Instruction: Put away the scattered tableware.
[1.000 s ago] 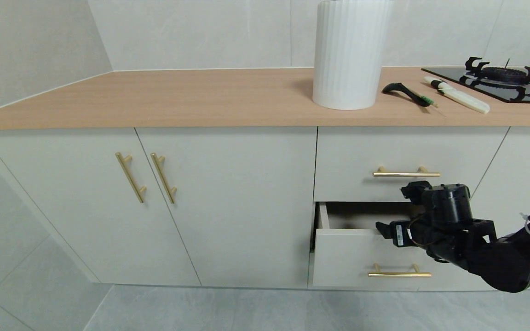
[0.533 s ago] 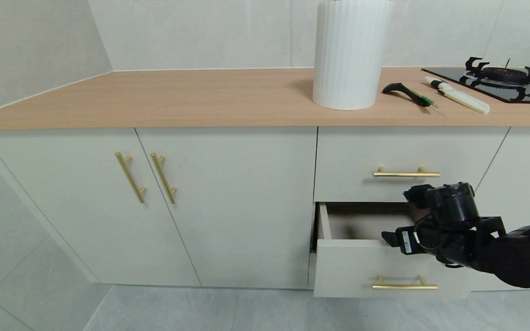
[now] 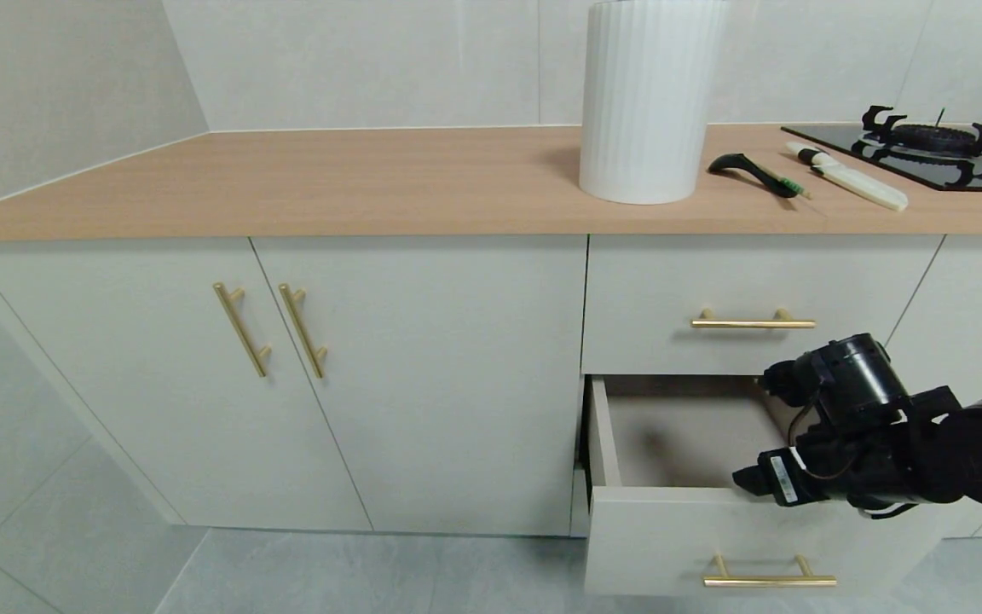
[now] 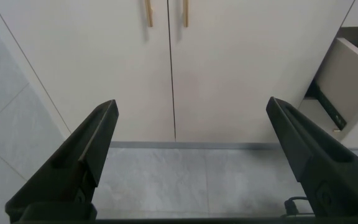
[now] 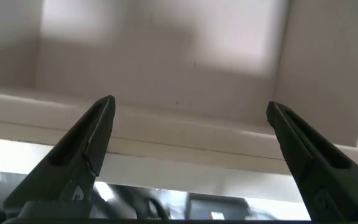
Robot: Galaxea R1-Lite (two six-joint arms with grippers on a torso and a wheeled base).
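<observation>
A pale grey lower drawer with a brass bar handle (image 3: 670, 537) stands pulled open, its front panel just below the right claw (image 3: 759, 426). Well above the claw, a black-handled, green-tipped utensil (image 3: 753, 172) and a long cream-white utensil (image 3: 854, 184) lie flat, side by side.

Even soft indoor light, shadowed drawer (image 3: 670, 426) interior, blurred wrist foregrounds
</observation>
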